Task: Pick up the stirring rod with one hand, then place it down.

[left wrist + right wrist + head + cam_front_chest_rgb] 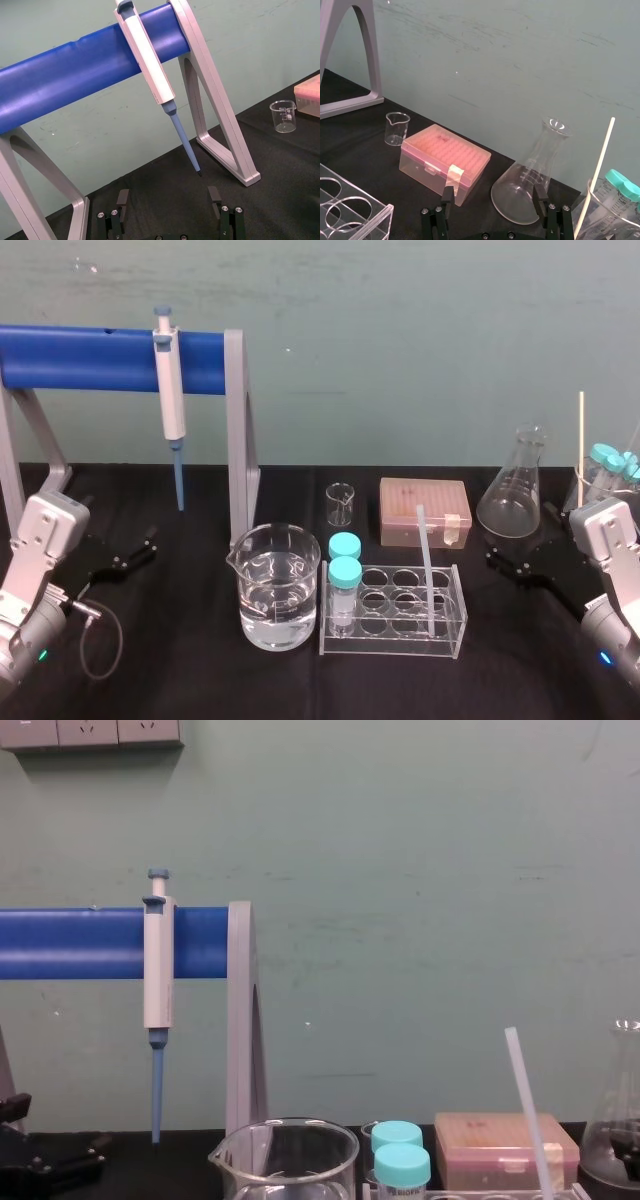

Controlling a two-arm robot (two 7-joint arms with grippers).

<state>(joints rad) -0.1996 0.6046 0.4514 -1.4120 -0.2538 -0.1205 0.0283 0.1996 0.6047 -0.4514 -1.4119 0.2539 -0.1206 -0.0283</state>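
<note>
The stirring rod [428, 570] stands in the clear rack [395, 642]. Its lower end is dropped through a hole at the rack's right end, and the hole's rim props it at a slant with its top tipped toward the rack's back. Held this way, most of its length rises free above the rack, which leaves bare shaft for a grip.

Neither hand touches it. The right hand [512, 562] sits low over the dark surface [200, 680] to the right of the rack, fingers spread with nothing between them. The left hand [135, 550] waits to the left of the rack, beyond the water-filled beaker [278, 590] that stands just beside the rack's left end. It too is spread and empty.

The pick has not yet begun. The right hand looks the better placed, since the rod is at the rack's right end and no glassware stands between them. The conical flask [512, 490] stands behind and to the right of the rack, close to that hand's path, so a low, direct reach seems safer.

The rod probably needs to be drawn out along its own slant. A sideways pull could lever against the hole and shift the light rack, or disturb the two capped tubes [345, 575] at its left end.

A thinner pale stick [580, 435] stands farther right of the rack, past the right hand, and is not the rod in question.
</note>
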